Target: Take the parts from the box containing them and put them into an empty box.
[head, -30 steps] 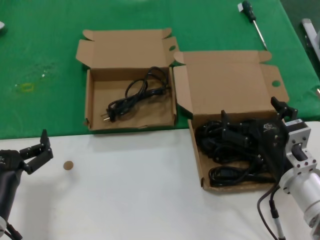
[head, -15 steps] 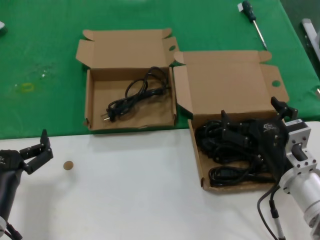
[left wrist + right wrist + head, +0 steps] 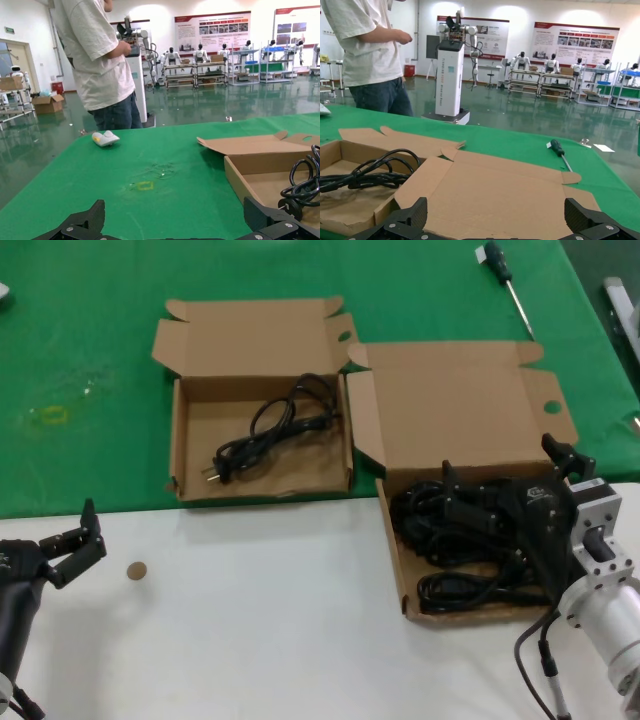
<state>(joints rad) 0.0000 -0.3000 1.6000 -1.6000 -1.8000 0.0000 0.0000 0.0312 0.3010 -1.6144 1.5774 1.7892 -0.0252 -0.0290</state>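
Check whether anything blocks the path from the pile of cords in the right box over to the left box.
Only cardboard. The pile of cords sits under the right end effector in the right box. That box's upright ear flap and the left box's side wall stand between; lifting over them should clear both. One cord already lies in the left box.

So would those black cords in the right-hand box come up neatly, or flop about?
Probably floppy: the cords are thin, loosely looped bundles. They lie heaped and overlapping, so one may drag a neighbour. The right end effector hovers above them.
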